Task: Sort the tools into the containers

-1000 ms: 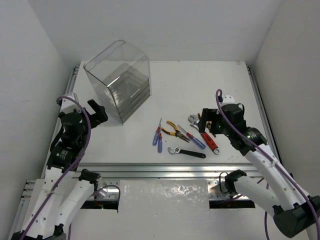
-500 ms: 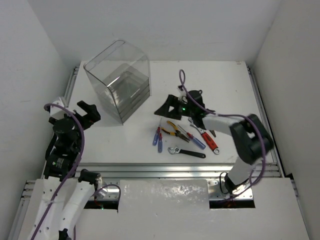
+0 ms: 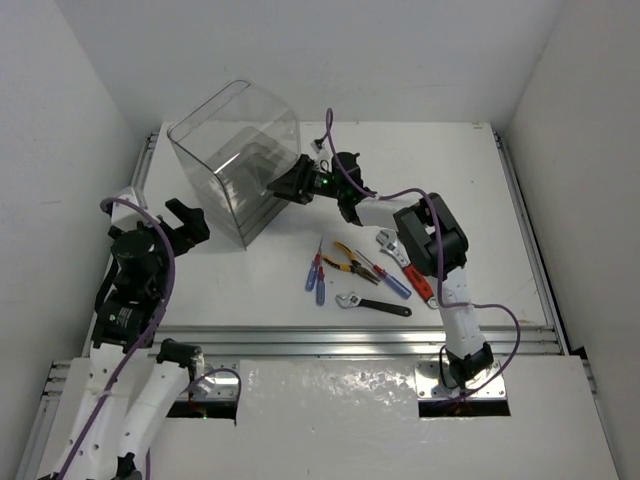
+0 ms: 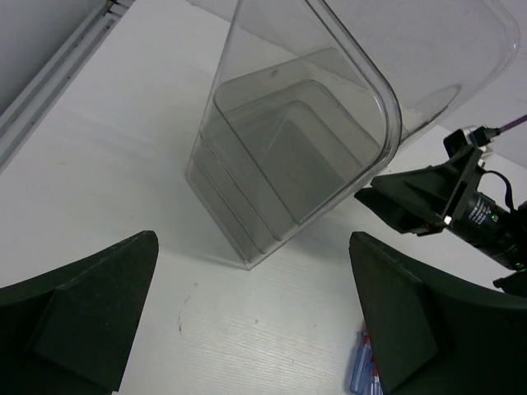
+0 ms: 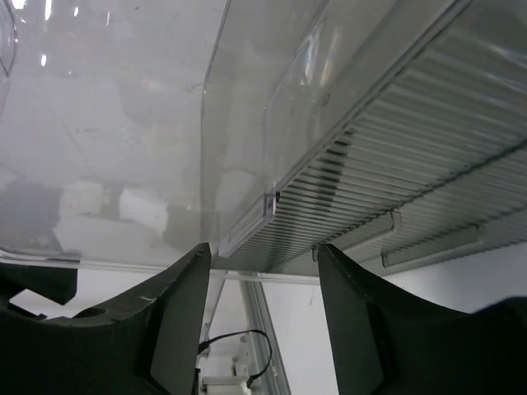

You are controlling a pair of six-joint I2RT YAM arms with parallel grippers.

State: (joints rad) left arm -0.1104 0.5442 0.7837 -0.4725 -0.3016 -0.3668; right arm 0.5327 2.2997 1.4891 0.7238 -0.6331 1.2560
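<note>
Reaching across the desk (image 3: 400, 160), the right tool (image 3: 280, 188) sits at the near-right lower corner of the large clear, smoky-tinted plastic box with a rounded lid (image 3: 235, 150). Its two black fingers (image 5: 177, 321) are spread apart, and between them the right wrist view is filled with the box's transparent wall and the ribbed edges of the stacked clear trays (image 5: 395, 156) inside. Whether the fingers actually press on the box cannot be told; from the left wrist view the tip lies just beside its lower edge.

The left tool (image 3: 187, 220) hovers on the near-left side of the box, apart from it. Its fingers (image 4: 90, 304) are released wide, with only bare desk and the box's near corner showing between them.

All the hand tools lie on the desk outside the box, grouped to its near-right:
- Two small screwdrivers with blue and red handles (image 3: 316, 275) lie closest to the box.
- Yellow/orange-handled pliers (image 3: 343, 262) lie just beyond them.
- A thin blue-and-red-handled screwdriver (image 3: 392, 282) lies farther out.
- A red-handled silver adjustable wrench (image 3: 410, 270) lies beside that screwdriver, farthest from the box.
- A black-handled wrench (image 3: 375, 305) lies nearest the desk's front edge.

Neither tool holds any of them.
</note>
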